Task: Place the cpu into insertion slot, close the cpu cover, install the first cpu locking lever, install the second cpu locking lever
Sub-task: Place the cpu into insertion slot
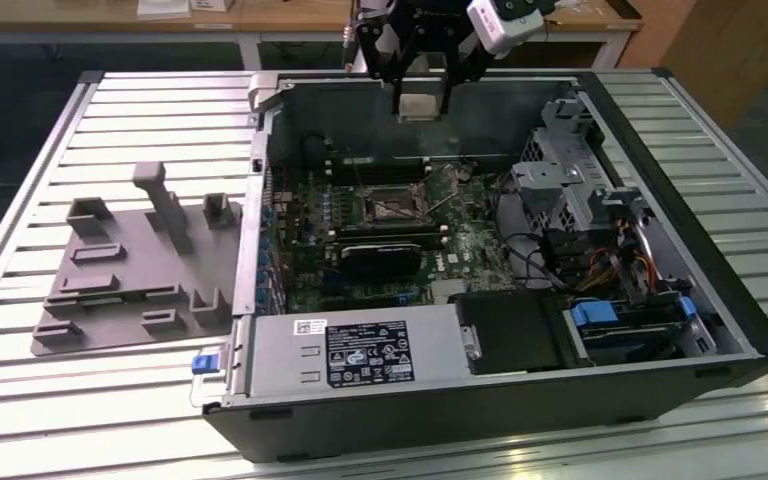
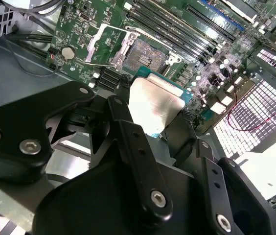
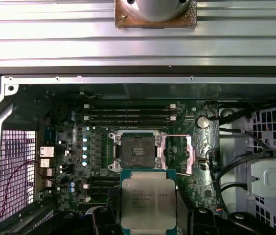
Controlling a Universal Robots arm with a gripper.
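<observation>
You're on step one: the gripper [image 1: 419, 110] clamps the cpu [image 1: 419, 106] at twelve o'clock of the insertion slot [image 1: 387, 208] in the exterior view. Seating it likely needs square alignment.

The exterior view looks down on the whole open case [image 1: 491, 420] from afar. Both wrist views share the insertion slot [image 3: 138, 149] [image 2: 140, 56], nearer.

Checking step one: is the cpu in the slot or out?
Out. The cpu is gripped between the jaws, clear of the slot, which shows bare contacts, its cover swung open beside it.
</observation>
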